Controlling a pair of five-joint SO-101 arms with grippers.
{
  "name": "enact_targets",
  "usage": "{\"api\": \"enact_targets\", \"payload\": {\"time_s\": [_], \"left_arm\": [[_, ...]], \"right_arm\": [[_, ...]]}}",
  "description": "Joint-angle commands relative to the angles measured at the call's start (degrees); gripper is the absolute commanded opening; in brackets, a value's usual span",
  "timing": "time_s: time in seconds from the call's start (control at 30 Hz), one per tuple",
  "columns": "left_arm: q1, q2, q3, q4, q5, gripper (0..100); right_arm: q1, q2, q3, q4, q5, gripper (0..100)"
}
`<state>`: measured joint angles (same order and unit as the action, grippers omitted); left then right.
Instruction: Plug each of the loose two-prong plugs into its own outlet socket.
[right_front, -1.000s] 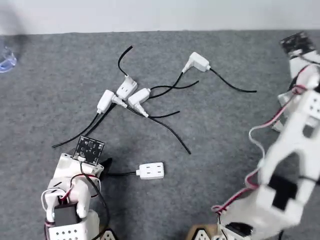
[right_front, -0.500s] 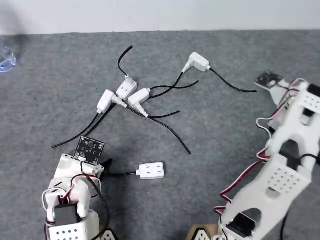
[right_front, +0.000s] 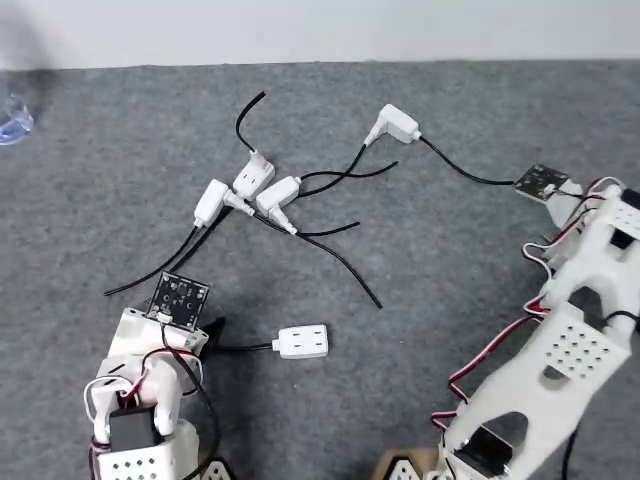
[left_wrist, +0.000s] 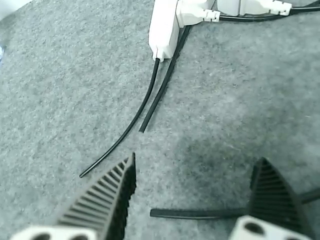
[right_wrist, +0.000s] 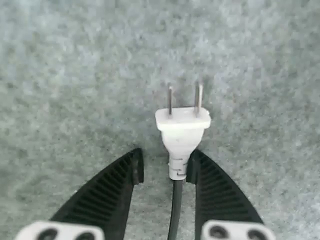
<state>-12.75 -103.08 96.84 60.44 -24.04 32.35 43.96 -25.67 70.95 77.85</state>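
Observation:
My right gripper (right_wrist: 165, 159) is closing on a white two-prong plug (right_wrist: 182, 127). The prongs point away over the grey carpet, and its black cord (right_wrist: 174, 215) runs back between the fingers. In the high view the right arm (right_front: 590, 260) stands at the right edge. A lone white socket (right_front: 398, 125) lies to the left of it. My left gripper (left_wrist: 196, 162) is open low over the carpet, with a black cord (left_wrist: 200, 212) between its fingers. That cord leads to a white outlet block (right_front: 303, 341). A cluster of white sockets and plugs (right_front: 250, 190) lies beyond.
Loose black cords (right_front: 330, 250) fan out from the cluster across the middle of the carpet. The pale back edge (right_front: 320, 40) bounds the far side. A white socket lies between the two arms.
The right arm has swung down and leftward from the far right corner, and its gripper is closing on the plug at the carpet. The left arm and everything on the carpet have stayed put.

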Motion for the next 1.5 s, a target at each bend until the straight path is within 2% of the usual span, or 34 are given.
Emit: {"api": "enact_targets", "payload": {"time_s": [0.0,0.1,0.4,0.7,1.1,1.3,1.47], "left_arm": [[0.0,-1.1,-0.5,-0.4,0.4,34],[0.0,-1.1,-0.5,-0.4,0.4,34],[0.0,-1.1,-0.5,-0.5,0.4,34],[0.0,-1.1,-0.5,-0.4,0.4,34],[0.0,-1.1,-0.5,-0.5,0.4,34],[0.0,-1.1,-0.5,-0.5,0.4,34],[0.0,-1.1,-0.5,-0.5,0.4,34]], "right_arm": [[0.0,1.7,-1.7,-2.9,0.6,21.6],[-0.7,2.2,-1.7,-2.5,0.6,23.9],[-4.2,0.2,-1.8,-0.7,0.3,13.6],[-6.5,-0.7,-2.6,-1.0,0.3,13.7],[-7.7,5.2,-9.6,-0.7,0.1,13.7],[-9.5,6.1,-12.7,-0.4,-3.3,13.7],[-10.2,6.3,-13.0,-0.3,-3.3,13.0]]}}
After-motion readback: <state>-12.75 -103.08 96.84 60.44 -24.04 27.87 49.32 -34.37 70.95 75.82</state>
